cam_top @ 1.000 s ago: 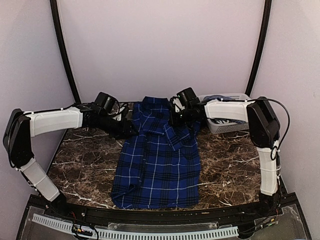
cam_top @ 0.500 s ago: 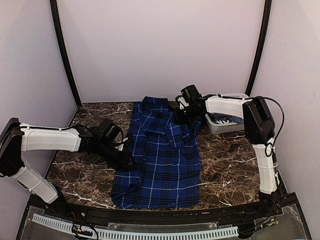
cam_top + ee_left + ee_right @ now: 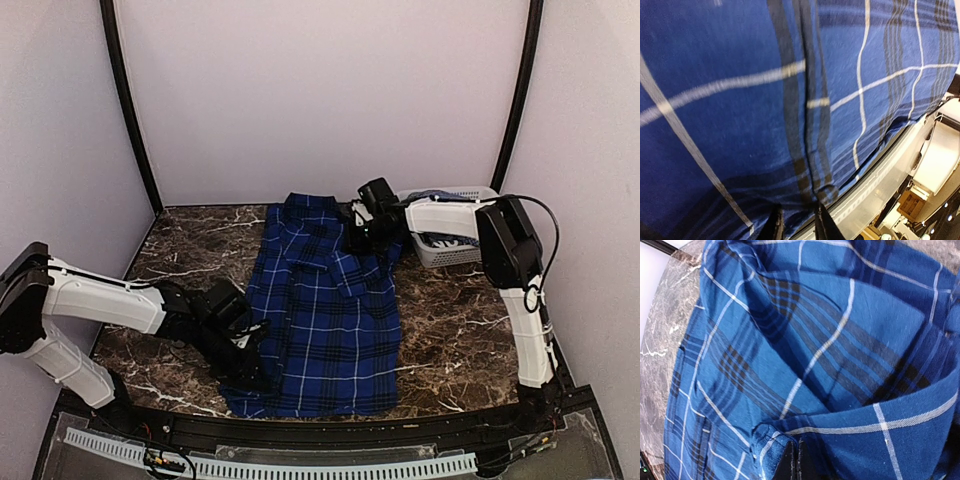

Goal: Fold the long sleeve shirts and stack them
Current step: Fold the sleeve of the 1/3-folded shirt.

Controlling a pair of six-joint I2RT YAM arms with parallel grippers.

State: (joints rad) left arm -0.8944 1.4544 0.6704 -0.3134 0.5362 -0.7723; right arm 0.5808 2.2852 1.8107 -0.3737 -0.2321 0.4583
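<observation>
Fold step: shirt (image 3: 320,310) flat on table (image 3: 450,310); right gripper (image 3: 796,460) closed tight at its 1 o'clock shoulder, left gripper (image 3: 798,225) at 7 o'clock hem, jaws narrow, hold unclear; next, likely secure hem, carry across.

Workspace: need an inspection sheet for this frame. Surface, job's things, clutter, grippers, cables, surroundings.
Surface: dark veined marble table.
Job's things: plaid shirt lies lengthwise mid-table, collar at the far end; blue cloth sits in the basket, too hidden to identify.
Clutter: pale lattice basket at far right.
Grippers: left gripper at the shirt's near-left hem corner, grip unclear; right gripper shut, pinching a fold near the far right shoulder.
Cables: black cable loops off the right arm's elbow, away from the cloth.
Surroundings: pale walls, two black poles.
</observation>
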